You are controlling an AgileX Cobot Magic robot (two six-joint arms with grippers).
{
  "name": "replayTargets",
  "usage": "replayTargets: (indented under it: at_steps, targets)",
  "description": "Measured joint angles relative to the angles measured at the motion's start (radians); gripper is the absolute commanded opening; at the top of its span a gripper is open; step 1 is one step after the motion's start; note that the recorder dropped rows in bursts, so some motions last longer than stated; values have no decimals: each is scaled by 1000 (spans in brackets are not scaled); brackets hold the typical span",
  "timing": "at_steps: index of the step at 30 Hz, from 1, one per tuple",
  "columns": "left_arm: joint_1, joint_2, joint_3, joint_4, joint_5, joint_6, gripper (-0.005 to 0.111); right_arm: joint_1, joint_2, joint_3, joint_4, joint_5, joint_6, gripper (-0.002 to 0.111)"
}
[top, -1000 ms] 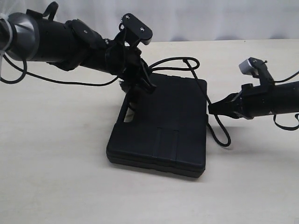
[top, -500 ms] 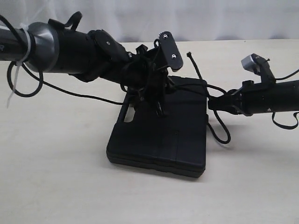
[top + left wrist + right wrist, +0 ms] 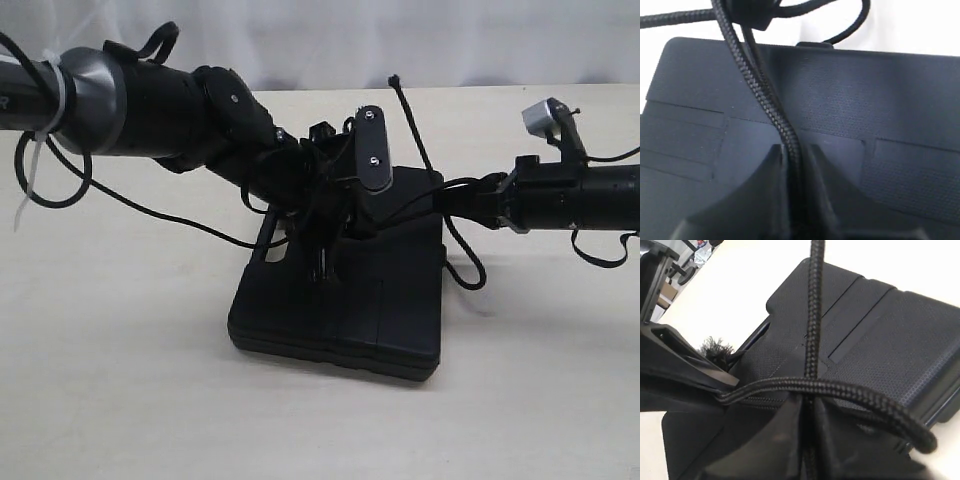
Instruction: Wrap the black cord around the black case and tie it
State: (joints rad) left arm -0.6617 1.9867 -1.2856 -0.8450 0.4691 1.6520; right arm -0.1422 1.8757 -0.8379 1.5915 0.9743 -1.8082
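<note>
The black case (image 3: pixel 390 300) lies flat on the table. My left gripper (image 3: pixel 323 262) hangs over the case's handle end, pointing down, and is shut on the black cord (image 3: pixel 762 85), which runs out between its fingers (image 3: pixel 792 150). My right gripper (image 3: pixel 468 205) sits at the case's right edge, shut on another stretch of the cord (image 3: pixel 812 315). A second strand (image 3: pixel 850 390) crosses just in front of its jaws (image 3: pixel 809 402). The cord's knotted tip (image 3: pixel 397 80) sticks up behind the case, and a loop (image 3: pixel 472 268) hangs to the right. The frayed knot (image 3: pixel 715 347) shows beside the left gripper.
The pale table (image 3: pixel 120 380) stretches on all sides of the case. The left arm's thin smooth cables (image 3: pixel 150 205) droop over the table to the left. A white curtain (image 3: pixel 450 40) closes off the back.
My left gripper has swung right and down over the case, turning with the cord. The cord's free end has lifted off the table. My right gripper has moved slightly up.
</note>
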Motion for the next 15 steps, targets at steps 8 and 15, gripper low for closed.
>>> replayTargets:
  at_steps: [8, 15]
  targets:
    - [0, -9, 0, -18, -11, -78, 56, 0, 0, 3, 0, 2, -40, 29]
    - [0, -108, 0, -66, -43, -240, 55, 0, 0, 3, 0, 8, -42, 29]
